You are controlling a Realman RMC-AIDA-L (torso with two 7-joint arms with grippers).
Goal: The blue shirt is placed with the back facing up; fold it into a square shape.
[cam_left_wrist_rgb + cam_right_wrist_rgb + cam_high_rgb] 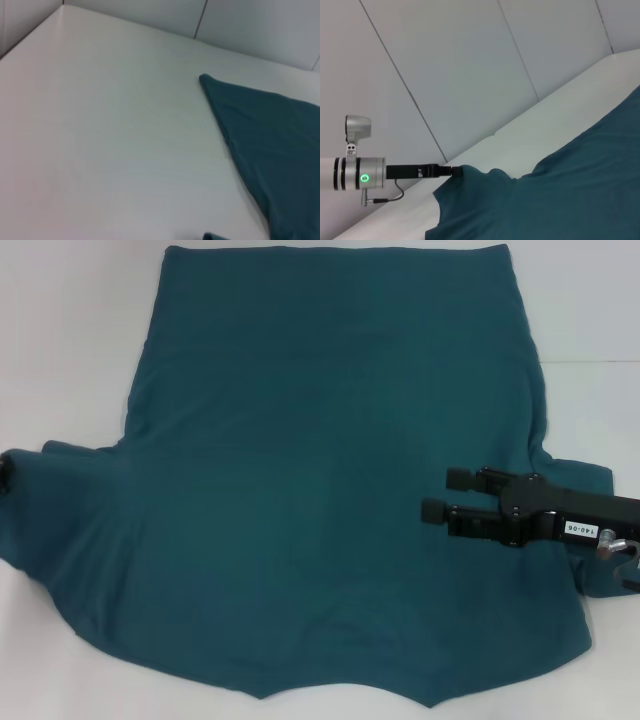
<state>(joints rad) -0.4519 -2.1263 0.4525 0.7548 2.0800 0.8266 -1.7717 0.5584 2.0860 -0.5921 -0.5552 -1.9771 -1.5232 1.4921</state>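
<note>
**Left sleeve gripped, right arm poised over the cloth**

You had the blue shirt (pixel 330 480) spread plain side up on the white table (pixel 70 340), hem at the far edge. Your left gripper (pixel 456 171) sat at the left sleeve's tip, apparently pinching it, since the fabric rose there, likely to start a fold. Your right gripper (pixel 452 494) hovered over the right side, fingers apart, holding nothing.

White label (pixel 580 529) on right arm reads, seemingly, "140-06".
</note>
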